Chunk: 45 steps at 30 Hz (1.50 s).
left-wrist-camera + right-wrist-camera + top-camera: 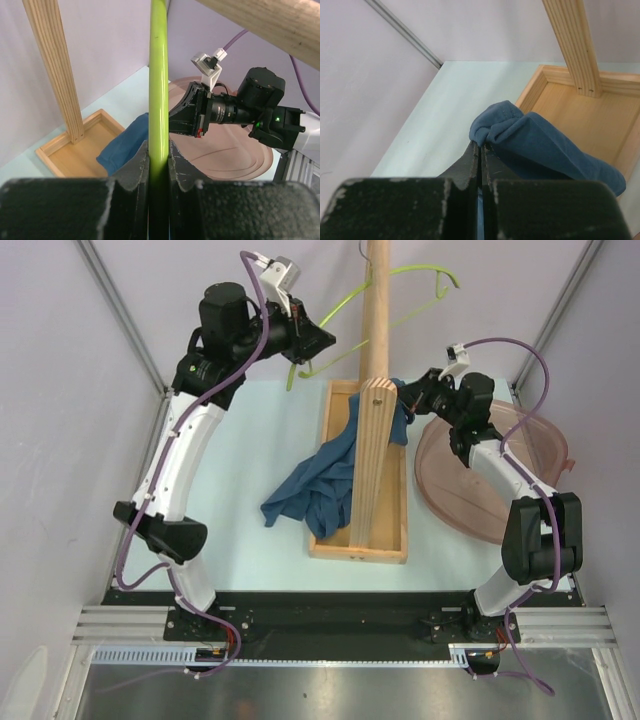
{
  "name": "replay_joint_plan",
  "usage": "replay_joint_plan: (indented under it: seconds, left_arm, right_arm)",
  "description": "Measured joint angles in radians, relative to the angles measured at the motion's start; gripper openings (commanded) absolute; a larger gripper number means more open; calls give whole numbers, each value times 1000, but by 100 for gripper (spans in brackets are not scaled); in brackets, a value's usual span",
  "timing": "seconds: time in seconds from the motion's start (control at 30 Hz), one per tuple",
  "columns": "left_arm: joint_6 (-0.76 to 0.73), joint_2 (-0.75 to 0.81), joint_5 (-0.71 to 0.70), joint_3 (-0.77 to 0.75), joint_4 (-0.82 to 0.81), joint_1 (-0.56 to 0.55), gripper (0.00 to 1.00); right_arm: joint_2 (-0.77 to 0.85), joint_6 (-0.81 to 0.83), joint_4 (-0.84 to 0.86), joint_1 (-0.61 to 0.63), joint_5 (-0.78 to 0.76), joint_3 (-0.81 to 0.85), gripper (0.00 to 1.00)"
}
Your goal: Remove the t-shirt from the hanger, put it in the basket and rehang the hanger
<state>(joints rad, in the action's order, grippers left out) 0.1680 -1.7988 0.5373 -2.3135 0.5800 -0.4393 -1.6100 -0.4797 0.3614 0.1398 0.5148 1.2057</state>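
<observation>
The left gripper (159, 162) is clenched on the bare lime-green hanger (159, 75), just left of the wooden pole stand (376, 320). The right gripper (481, 152) pinches the teal t-shirt (540, 145), which drapes across the stand's tray (390, 515), apart from the hanger.

t-shirt (315, 485) over tray (360, 553) (left wall), hanger (159, 75) behind — leftward

Wooden tray (358, 550) at table (250, 440) centre — upright pole (377, 310) rising from it; pinkish round dish (450, 490) just right.
</observation>
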Motion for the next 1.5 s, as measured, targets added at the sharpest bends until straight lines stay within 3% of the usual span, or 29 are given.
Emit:
replay_joint_plan:
  seconds: [0.93, 1.0, 1.03, 1.1, 1.13, 1.23, 1.33, 1.5]
  left_arm:
    - [-58, -8, 88, 160, -83, 1, 1]
    - [-63, -8, 82, 160, -84, 2, 13]
    - [-64, -8, 76, 160, -84, 2, 28]
    - [-61, -7, 52, 162, -84, 2, 38]
    - [-60, -5, 27, 168, -84, 2, 50]
    - [-44, 9, -57, 206, -83, 1, 71]
    - [-27, 45, -161, 274, -84, 1, 85]
    - [11, 196, -328, 470, -121, 2, 95]
  right_arm:
    - [0, -25, 26, -21, 19, -14, 0]
    - [0, -26, 26, -22, 21, -14, 0]
    - [0, -26, 26, -22, 22, -14, 0]
    - [0, -26, 26, -22, 23, -14, 0]
    - [0, -26, 26, -22, 23, -14, 0]
    - [0, -26, 26, -22, 24, -14, 0]
    - [0, -26, 26, -22, 24, -14, 0]
    - [0, -26, 26, -22, 24, -14, 0]
